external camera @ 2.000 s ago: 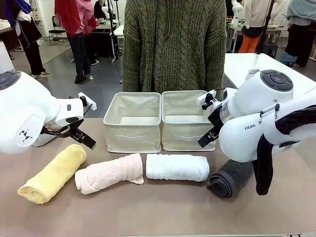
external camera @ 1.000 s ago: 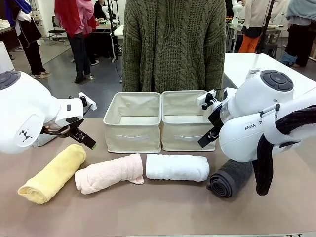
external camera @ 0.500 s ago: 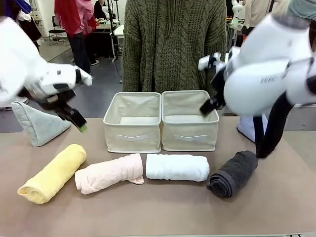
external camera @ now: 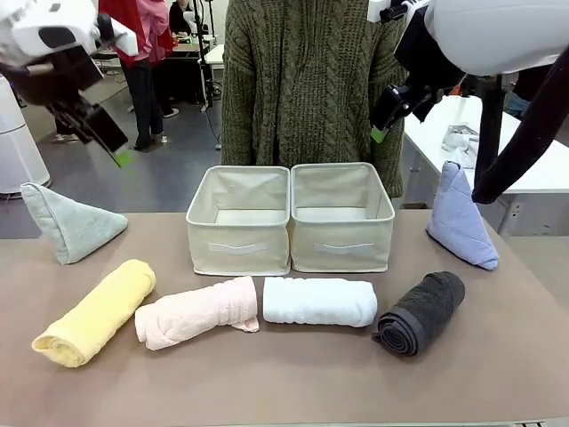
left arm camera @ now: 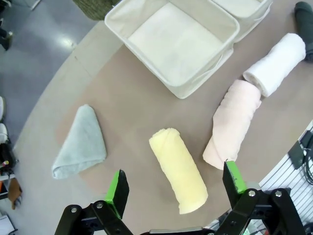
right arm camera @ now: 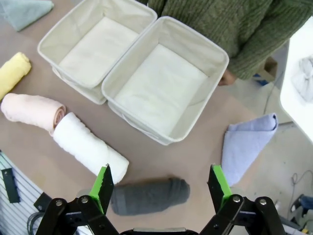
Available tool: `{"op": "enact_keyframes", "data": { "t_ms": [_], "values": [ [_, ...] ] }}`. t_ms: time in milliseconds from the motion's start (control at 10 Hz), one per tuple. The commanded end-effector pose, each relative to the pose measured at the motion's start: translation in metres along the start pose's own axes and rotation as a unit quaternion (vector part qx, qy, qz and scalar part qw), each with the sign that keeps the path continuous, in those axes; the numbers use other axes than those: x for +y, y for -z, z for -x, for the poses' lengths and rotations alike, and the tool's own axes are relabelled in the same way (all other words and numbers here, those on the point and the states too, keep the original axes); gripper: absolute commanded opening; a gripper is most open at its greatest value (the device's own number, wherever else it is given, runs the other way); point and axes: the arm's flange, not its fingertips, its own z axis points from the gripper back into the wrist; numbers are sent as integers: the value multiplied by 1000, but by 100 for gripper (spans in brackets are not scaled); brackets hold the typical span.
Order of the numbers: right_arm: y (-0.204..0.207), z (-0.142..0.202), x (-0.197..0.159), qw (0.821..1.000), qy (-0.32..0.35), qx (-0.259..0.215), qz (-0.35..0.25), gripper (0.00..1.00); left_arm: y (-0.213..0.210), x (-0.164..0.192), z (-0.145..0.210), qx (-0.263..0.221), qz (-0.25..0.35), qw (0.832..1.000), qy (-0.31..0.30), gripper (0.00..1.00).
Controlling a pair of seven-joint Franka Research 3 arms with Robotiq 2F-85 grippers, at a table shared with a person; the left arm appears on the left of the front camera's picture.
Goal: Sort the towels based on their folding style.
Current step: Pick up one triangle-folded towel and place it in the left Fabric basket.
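Above the table (external camera: 293, 382), left end effector (left arm camera: 175, 180) and right end effector (right arm camera: 160, 179) gape wide, empty. Towels (external camera: 320, 302) look soft, probably light; pinch yellow roll (external camera: 93, 311) mid-length.

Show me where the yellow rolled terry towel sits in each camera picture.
Front view: yellow rolled terry towel, lower left.
Left wrist view: the towel lies bottom centre.
Right wrist view: the towel at the left edge.
Shared landmark: the pink rolled terry towel beside it.
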Motion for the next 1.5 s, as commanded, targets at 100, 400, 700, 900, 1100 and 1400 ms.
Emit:
{"op": "enact_keyframes", "data": {
  "t_ms": [100,400,700,900,1100,1400],
  "values": [
    [3,-2,-3,1000,3,-7,1,100,0,0,0,0,0,1000,0,100],
    [3,-2,-3,1000,3,-7,1,100,0,0,0,0,0,1000,0,100],
    [1,4,-42,996,15,-13,-85,100,-4,34,6,-29,80,996,38,100],
    [6,28,-113,972,50,-38,-227,100,0,90,25,-77,189,978,36,100],
    [15,66,-176,948,96,-110,-284,100,1,145,56,-153,232,961,11,100],
    [18,133,-234,925,149,-183,-297,100,2,221,126,-225,264,936,-53,100]
  ]
}}
